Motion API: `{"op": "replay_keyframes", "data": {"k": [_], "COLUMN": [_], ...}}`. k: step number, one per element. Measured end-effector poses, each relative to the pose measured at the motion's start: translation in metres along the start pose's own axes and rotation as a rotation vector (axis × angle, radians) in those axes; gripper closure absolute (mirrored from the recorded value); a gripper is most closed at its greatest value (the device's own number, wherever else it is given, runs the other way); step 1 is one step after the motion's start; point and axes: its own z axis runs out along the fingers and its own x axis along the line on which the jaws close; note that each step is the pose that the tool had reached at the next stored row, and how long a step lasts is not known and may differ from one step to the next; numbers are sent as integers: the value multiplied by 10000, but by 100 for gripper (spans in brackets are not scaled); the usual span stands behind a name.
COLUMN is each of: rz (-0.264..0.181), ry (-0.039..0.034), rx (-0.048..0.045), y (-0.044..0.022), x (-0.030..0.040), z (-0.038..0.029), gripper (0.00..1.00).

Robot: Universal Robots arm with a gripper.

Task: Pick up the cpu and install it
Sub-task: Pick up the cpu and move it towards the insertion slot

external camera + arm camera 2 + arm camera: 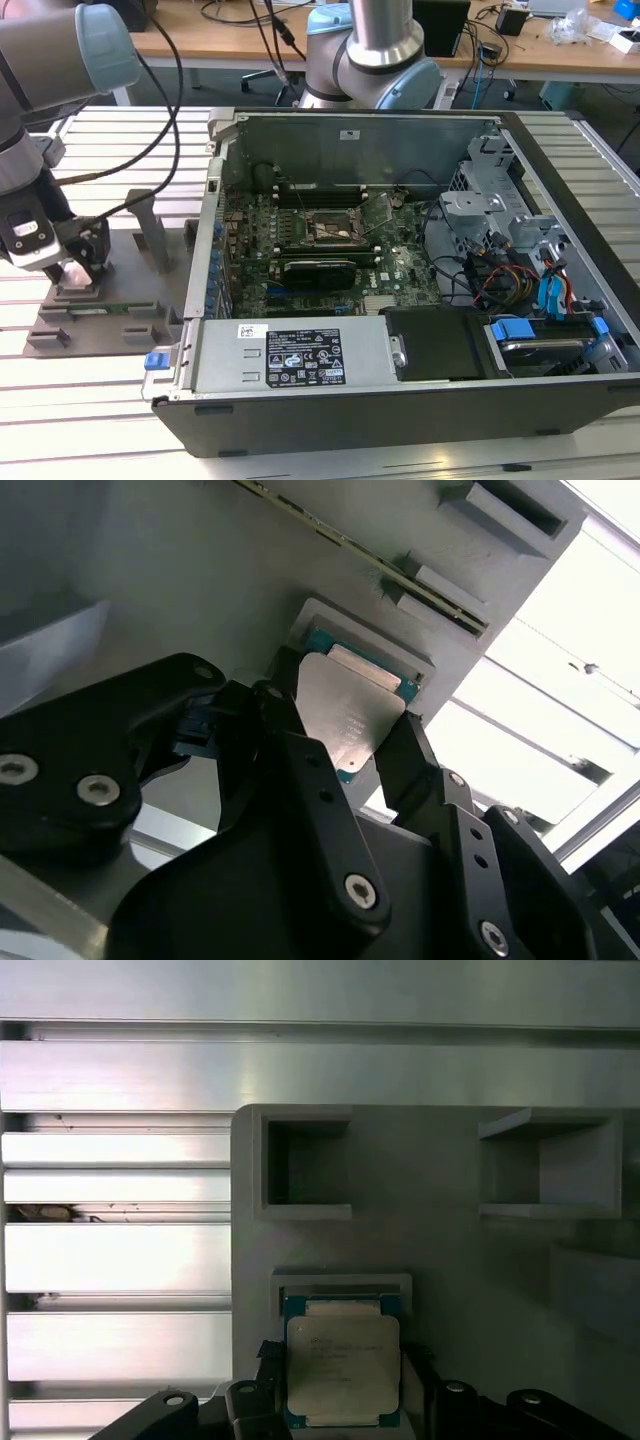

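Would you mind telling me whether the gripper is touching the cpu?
Cannot tell. In both wrist views the gripper flanks the cpu, yet neither shows contact or a gap plainly.

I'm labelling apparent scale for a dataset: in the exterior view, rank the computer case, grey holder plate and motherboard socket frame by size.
1. computer case, by far the largest.
2. grey holder plate.
3. motherboard socket frame, smallest, though it lies farther from the camera.

An open black computer case (400,425), a green motherboard (262,232) mounted inside, is set on the slatted aluminium desk (80,410), reaching toward its far edge. A grey plastic holder plate (60,330) is laid beside it.
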Motion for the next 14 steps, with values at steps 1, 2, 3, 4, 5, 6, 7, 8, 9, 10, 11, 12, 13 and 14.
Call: {"op": "replay_keyframes", "data": {"k": [1, 2, 3, 4, 5, 6, 7, 8, 9, 10, 11, 12, 13, 14], "rz": [0, 0, 1, 0, 0, 0, 0, 0, 0, 0, 0, 0, 1, 0], "ry": [0, 0, 0, 0, 0, -1, 0, 0, 0, -1, 0, 0, 0, 0], "rx": [-1, -1, -1, 0, -1, -1, -1, -1, 0, -1, -1, -1, 0, -1], "y": [0, -1, -1, -2, -3, -3, -3, -4, -5, -5, -6, -7, -7, -8], "x": [-1, -1, -2, -2, -2, -3, -4, -4, -5, -5, -6, -6, -7, -7], "z": [-17, -36, -59, -76, -90, -109, -123, -145, -163, -182, -195, -219, -235, -251], "gripper": [45, 45, 45, 45, 45, 45, 45, 45, 45, 45, 45, 45, 45, 45]}}
